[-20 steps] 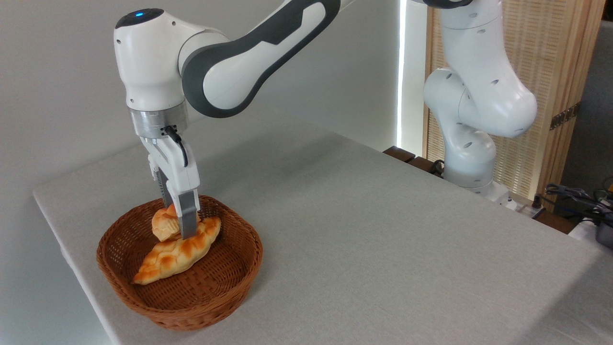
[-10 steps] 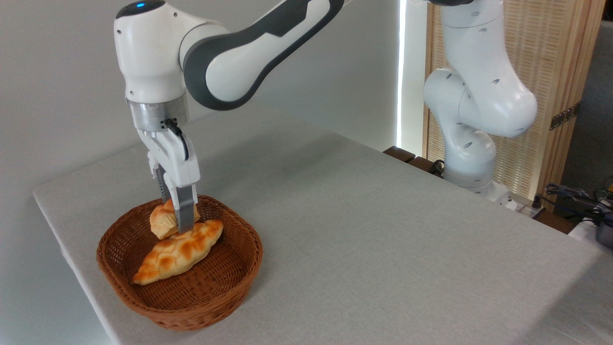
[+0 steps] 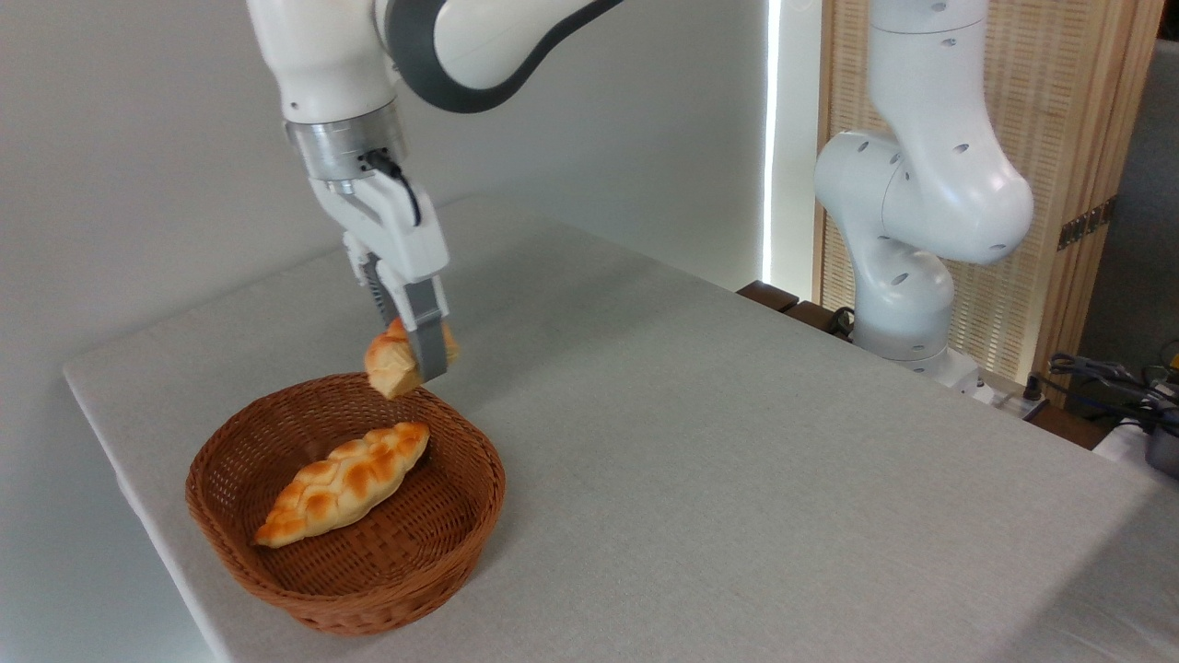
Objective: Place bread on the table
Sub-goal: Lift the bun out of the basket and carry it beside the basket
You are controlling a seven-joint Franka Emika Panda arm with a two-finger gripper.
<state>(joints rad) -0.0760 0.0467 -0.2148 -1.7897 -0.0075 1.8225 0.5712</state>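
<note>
The bread (image 3: 390,362), a small golden-orange bun, hangs in the air above the far rim of the wicker basket (image 3: 276,575). My gripper (image 3: 414,359) is shut on it, fingers pointing down; the near finger covers the bun's right side. The grey cloth table (image 3: 700,460) spreads out to the right of the basket, well below the bun.
A longer braided loaf (image 3: 343,482) lies inside the basket. The arm's white base (image 3: 907,304) stands at the table's far right edge, with cables (image 3: 1105,378) beyond it. The table's left edge runs close to the basket.
The gripper has risen and moved right with the bun, lifting it from beside the braided loaf and out of the basket. The loaf stays in place.
</note>
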